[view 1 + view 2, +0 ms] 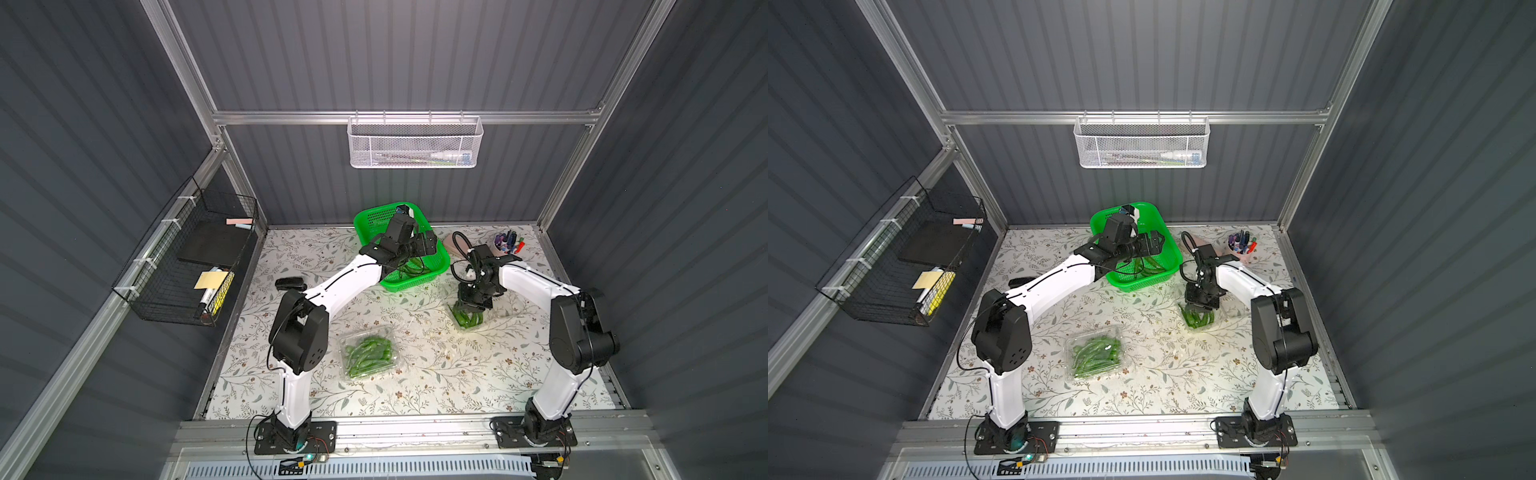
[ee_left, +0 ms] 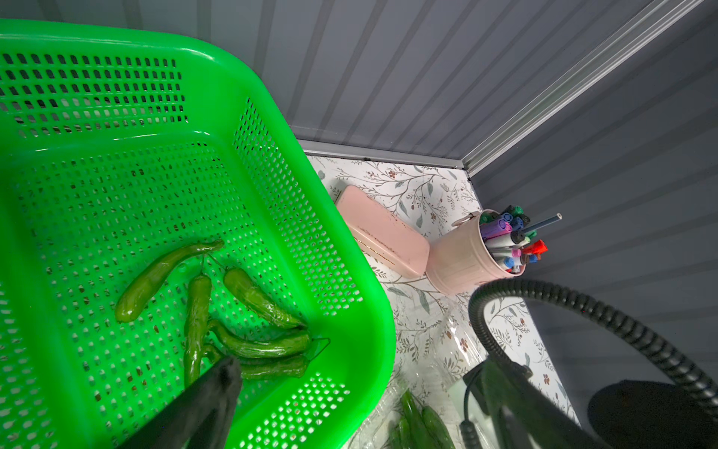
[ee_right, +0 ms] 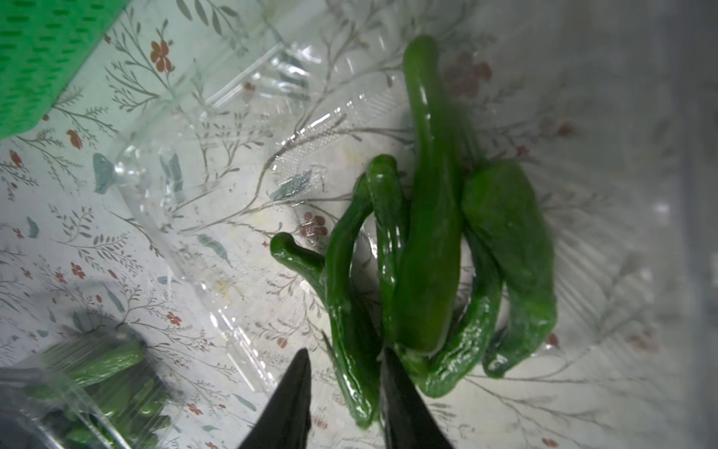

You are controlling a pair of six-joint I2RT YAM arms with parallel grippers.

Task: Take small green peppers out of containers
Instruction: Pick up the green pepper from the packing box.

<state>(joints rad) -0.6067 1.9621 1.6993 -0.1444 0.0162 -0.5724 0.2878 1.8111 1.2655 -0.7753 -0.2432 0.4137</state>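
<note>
Right gripper: it is reaching down into the open container, its fingers standing a little apart with one thin pepper between them.
Left gripper: it is hanging wide open over the green basket, holding nothing.
Where: the small green peppers are lying in the basket, in the open container, and in the shut container.
Doing it well: pinching only that one pepper softly, then lifting straight up.

Probably a robot lab cell: grey ribbed walls, aluminium frame, hung mesh basket.
</note>
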